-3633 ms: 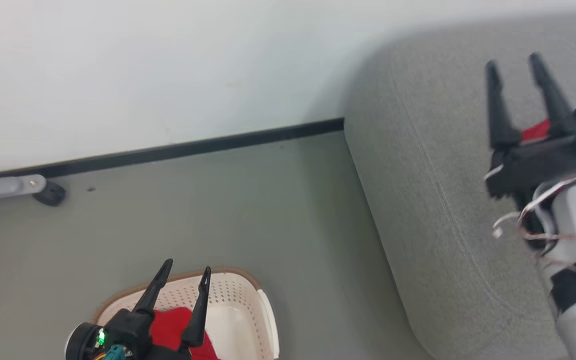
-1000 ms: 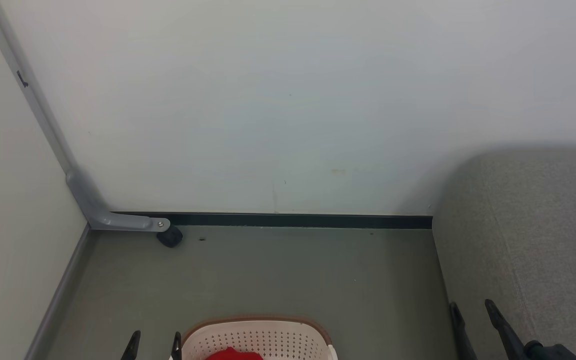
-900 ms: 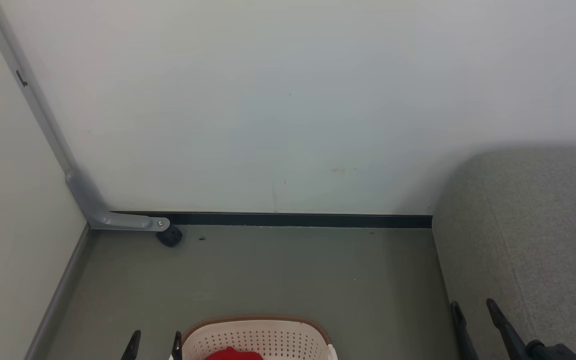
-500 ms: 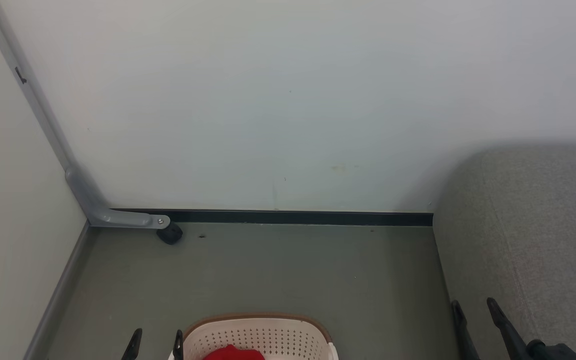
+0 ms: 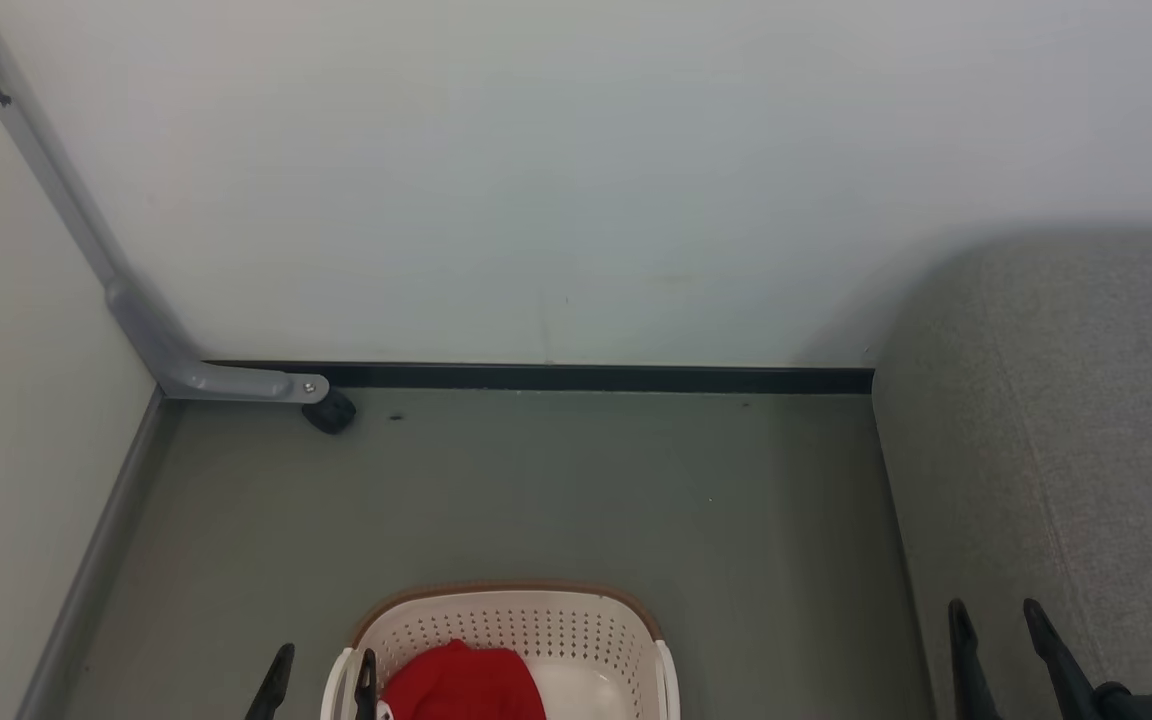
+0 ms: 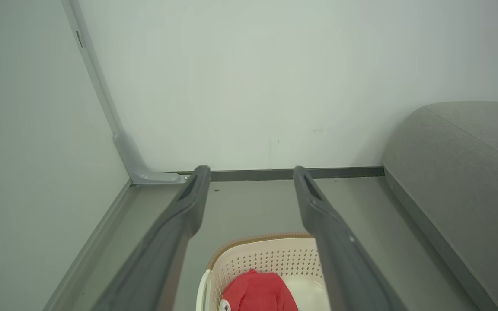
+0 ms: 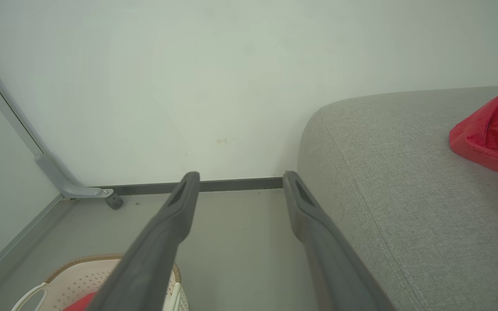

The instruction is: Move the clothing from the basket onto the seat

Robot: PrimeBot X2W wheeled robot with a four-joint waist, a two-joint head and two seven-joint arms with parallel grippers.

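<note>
The right pincer (image 5: pixel 994 610), which a few seconds back reached out over the seat (image 5: pixel 1066 420), is now drawn back to the near right. Its two fingers are spread with nothing between them. The left pincer (image 5: pixel 324 662) is likewise released and empty, and it stands at the near left edge of the basket (image 5: pixel 506 602) rather than over its middle as before. The head camera has also tipped down in the last half second, so more of the basket shows; the things themselves have not shifted.

One delivery looks finished. A delivered garment (image 7: pixel 491 129) lies crumpled on the seat at the far right, well apart from both pincers. The task is not done, though.

The basket stands on the floor (image 5: pixel 536 480), left of the seat and apart from it. Inside, the remaining garment (image 5: pixel 461 685) is bunched toward the left side, with the bare cream bottom showing to its right. A touch of white trim shows at its near edge in the left wrist view. Whether anything lies under it cannot be told. The left pincer seems best placed for the next pick, since it is already beside the basket.
</note>
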